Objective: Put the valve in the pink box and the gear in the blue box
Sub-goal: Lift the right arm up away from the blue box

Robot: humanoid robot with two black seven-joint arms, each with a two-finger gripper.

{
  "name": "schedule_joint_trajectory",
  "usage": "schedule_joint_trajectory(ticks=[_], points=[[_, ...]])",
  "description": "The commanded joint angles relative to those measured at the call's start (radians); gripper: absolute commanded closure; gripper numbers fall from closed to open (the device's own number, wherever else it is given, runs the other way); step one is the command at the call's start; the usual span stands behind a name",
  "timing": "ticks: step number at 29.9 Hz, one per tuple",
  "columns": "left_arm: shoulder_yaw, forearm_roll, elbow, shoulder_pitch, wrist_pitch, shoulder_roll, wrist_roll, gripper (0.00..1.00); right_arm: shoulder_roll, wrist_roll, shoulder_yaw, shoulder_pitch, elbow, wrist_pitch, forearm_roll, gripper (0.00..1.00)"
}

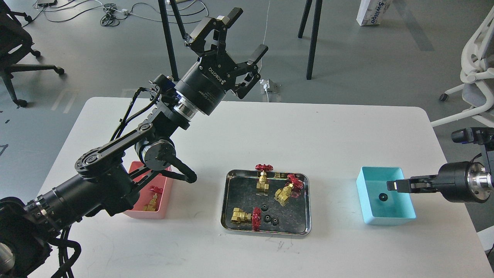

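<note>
The pink box (143, 213) stands at the left, partly hidden by my left arm, with one valve (153, 199) inside. The blue box (389, 221) stands at the right with one black gear (383, 197) on its floor. My right gripper (393, 185) hovers just above the blue box, its fingers slightly parted and empty. My left gripper (247, 31) is wide open and empty, raised high above the table's far edge. Three valves (263, 178) and three gears (265, 207) lie in the steel tray (266, 233) at the centre.
The white table (332, 146) carries only the two boxes and the tray. My left arm's elbow (156, 152) hangs over the pink box. Black stand legs (313, 38) and cables are on the floor beyond the table. A white chair (476, 58) is at the right.
</note>
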Motion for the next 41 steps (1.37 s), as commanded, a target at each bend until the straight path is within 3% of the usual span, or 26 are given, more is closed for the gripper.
schedule_joint_trajectory(ticks=[1, 3, 6, 10, 14, 18, 22, 24, 26, 34, 41], points=[[-0.002, 0.000, 0.000, 0.002, 0.000, 0.000, 0.000, 0.12, 0.000, 0.000, 0.000, -0.010, -0.001, -0.005, 0.000, 0.68], [-0.004, 0.000, 0.000, 0.003, 0.000, 0.000, 0.000, 0.12, 0.000, 0.000, 0.000, -0.015, -0.001, -0.023, 0.003, 0.65], [-0.004, 0.000, 0.000, 0.003, 0.000, -0.002, 0.000, 0.12, 0.004, 0.001, 0.002, -0.018, -0.001, -0.089, 0.040, 0.52], [0.004, 0.000, 0.008, -0.003, 0.006, 0.006, 0.000, 0.12, 0.032, 0.000, 0.035, -0.018, -0.001, -0.216, 0.233, 0.02], [0.004, 0.000, 0.057, -0.021, -0.003, 0.020, 0.000, 0.12, 0.111, -0.002, 0.153, -0.016, -0.021, -0.264, 0.586, 0.02], [0.007, -0.005, 0.123, -0.087, -0.021, 0.029, 0.000, 0.12, 0.249, -0.002, 0.270, 0.005, -0.188, -0.255, 1.019, 0.02], [0.094, -0.018, 0.240, -0.232, -0.202, 0.099, 0.000, 0.12, 0.367, 0.004, 0.345, 0.086, -0.423, -0.222, 1.288, 0.02], [0.140, -0.046, 0.329, -0.308, -0.202, 0.130, 0.000, 0.12, 0.435, 0.021, 0.370, 0.105, -0.530, -0.131, 1.380, 0.02], [0.154, -0.113, 0.427, -0.348, -0.202, 0.120, 0.000, 0.12, 0.501, 0.035, 0.384, 0.109, -0.619, 0.007, 1.457, 0.02], [0.125, -0.271, 0.708, -0.337, -0.202, -0.007, 0.000, 0.08, 0.622, 0.076, 0.402, 0.145, -0.807, 0.007, 1.516, 0.02], [-0.002, -0.328, 0.726, -0.299, -0.202, -0.034, 0.000, 0.07, 0.674, 0.078, 0.408, 0.210, -0.954, 0.007, 1.536, 0.02]])
